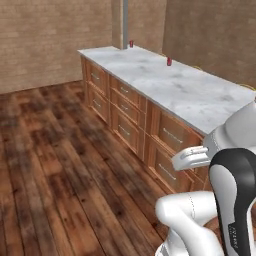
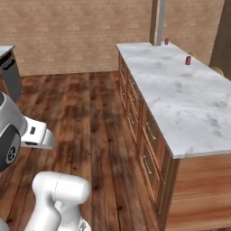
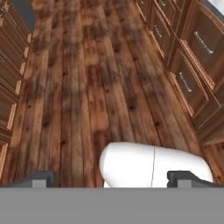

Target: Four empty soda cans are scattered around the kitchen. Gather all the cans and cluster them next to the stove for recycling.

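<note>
Two small red soda cans stand on the marble island counter [image 1: 200, 95]. One soda can [image 1: 131, 44] [image 2: 166, 41] is at the far end beside a grey post; the other soda can [image 1: 169, 61] [image 2: 188, 60] stands a little nearer, close to the far long edge. The stove is out of view, and so are the other cans. My gripper [image 3: 111, 178] hangs over the wooden floor, well short of the island and far from both cans. It is open: its dark fingertips [image 3: 40, 177] stand wide apart with nothing between them.
The island's wooden drawer fronts [image 1: 125, 107] [image 3: 192, 65] face a wide plank floor [image 1: 55, 165]. More drawers [image 3: 8, 65] line the left of the hand view. A grey post [image 2: 159, 20] rises at the island's far end. A grey appliance corner [image 2: 10, 72] shows at left. Brick walls close the room.
</note>
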Controlling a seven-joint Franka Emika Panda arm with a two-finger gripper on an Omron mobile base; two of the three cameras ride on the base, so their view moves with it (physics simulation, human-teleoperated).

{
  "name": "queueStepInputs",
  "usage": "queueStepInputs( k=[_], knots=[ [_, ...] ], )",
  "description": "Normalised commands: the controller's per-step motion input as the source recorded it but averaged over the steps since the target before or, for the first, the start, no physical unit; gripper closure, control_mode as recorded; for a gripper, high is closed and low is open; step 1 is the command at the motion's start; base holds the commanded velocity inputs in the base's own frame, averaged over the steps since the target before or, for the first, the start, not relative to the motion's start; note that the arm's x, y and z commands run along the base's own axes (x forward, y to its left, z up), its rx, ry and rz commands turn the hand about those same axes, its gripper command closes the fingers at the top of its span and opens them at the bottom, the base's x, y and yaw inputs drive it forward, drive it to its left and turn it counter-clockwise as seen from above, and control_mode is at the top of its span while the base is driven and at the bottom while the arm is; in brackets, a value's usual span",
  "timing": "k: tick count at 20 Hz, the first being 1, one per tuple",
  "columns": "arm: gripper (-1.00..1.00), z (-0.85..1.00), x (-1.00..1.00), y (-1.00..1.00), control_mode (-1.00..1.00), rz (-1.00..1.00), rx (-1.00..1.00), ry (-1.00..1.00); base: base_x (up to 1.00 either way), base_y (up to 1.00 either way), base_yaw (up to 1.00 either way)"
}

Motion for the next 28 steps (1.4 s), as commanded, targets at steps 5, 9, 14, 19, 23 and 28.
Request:
queueStepInputs(
  k=[5,9,14,19,23,28],
  knots=[
    [-1.0,0.0,0.0,0.0,1.0,0.0,0.0,0.0,-0.2,-0.75,0.16],
    [-1.0,0.0,0.0,0.0,1.0,0.0,0.0,0.0,-0.65,-0.78,0.12],
    [-1.0,0.0,0.0,0.0,1.0,0.0,0.0,0.0,-0.84,-0.68,0.17],
    [-1.0,0.0,0.0,0.0,1.0,0.0,0.0,0.0,-0.51,-0.7,0.22],
    [-1.0,0.0,0.0,0.0,1.0,0.0,0.0,0.0,-0.35,-0.8,0.21],
    [-1.0,0.0,0.0,0.0,1.0,0.0,0.0,0.0,-0.39,-0.94,0.2]
  ],
)
